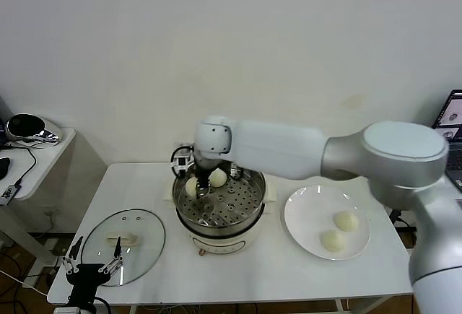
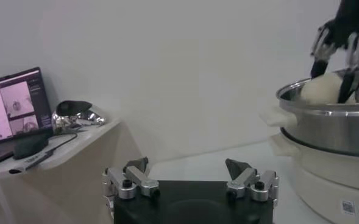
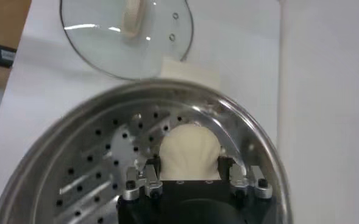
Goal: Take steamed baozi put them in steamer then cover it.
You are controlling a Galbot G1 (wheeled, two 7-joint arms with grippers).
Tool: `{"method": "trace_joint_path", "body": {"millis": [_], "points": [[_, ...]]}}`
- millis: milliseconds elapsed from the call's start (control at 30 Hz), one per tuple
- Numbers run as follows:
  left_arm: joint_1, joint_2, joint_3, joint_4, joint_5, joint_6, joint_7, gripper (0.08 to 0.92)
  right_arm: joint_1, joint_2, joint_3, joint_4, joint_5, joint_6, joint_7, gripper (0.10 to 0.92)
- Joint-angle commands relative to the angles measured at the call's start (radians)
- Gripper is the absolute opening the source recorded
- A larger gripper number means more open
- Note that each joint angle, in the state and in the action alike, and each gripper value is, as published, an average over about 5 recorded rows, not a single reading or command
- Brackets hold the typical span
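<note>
The steamer [image 1: 249, 216] stands mid-table, a shiny steel pot with a perforated tray on a cream base. My right gripper [image 1: 193, 187] reaches into its left side and is shut on a steamed baozi [image 1: 190, 185]. In the right wrist view the baozi [image 3: 188, 145] sits between the fingers [image 3: 152, 168], close to the pot wall [image 3: 63, 140]. A second baozi [image 1: 218, 177] lies on the tray beside it. Two more baozi [image 1: 347, 221] [image 1: 333, 240] lie on the white plate [image 1: 307, 220]. My left gripper [image 1: 92, 265] is open and empty at the table's front left.
The glass lid [image 1: 123, 245] with its cream handle lies flat on the table left of the steamer, and shows in the right wrist view [image 3: 127, 30]. A side table with a black object [image 1: 25, 126] stands far left. A laptop [image 1: 451, 119] is at the right edge.
</note>
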Motion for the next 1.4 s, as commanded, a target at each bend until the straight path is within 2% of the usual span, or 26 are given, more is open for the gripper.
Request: {"method": "trace_joint_path", "body": {"millis": [33,167,367,467,667,967,1200,1400], "points": [[-0.001,0.000,0.001,0.001,0.000,0.000,0.000,0.823,-0.035,0.065,-0.005,-0.053,-0.001,-0.019,0.017,0.579],[-0.004,0.000,0.002,0.002,-0.001,0.000,0.000,0.823,-0.031,0.047,-0.007,-0.037,-0.005,-0.019,0.005,0.604],[-0.004,0.001,0.000,0.002,-0.001,0.001,0.000,0.823,0.039,-0.035,0.012,0.036,0.004,-0.018,-0.039,0.760],[-0.003,0.004,-0.002,0.001,-0.001,0.001,0.000,0.823,0.113,-0.113,0.021,0.102,-0.004,-0.006,-0.090,0.810],[-0.010,0.006,-0.005,-0.008,-0.005,0.008,0.002,0.823,0.213,-0.360,0.020,0.282,-0.145,0.090,-0.242,0.823],[-0.005,0.016,-0.006,-0.005,0.000,0.012,0.004,0.823,0.213,-0.748,0.029,0.520,-0.322,0.245,-0.362,0.823],[0.007,0.024,-0.009,0.010,0.003,0.009,0.005,0.823,0.084,-0.962,0.083,0.583,-0.531,0.382,-0.416,0.823],[0.013,0.020,-0.018,0.020,0.004,0.004,0.004,0.823,-0.135,-1.059,0.218,0.560,-0.670,0.447,-0.420,0.823]]}}
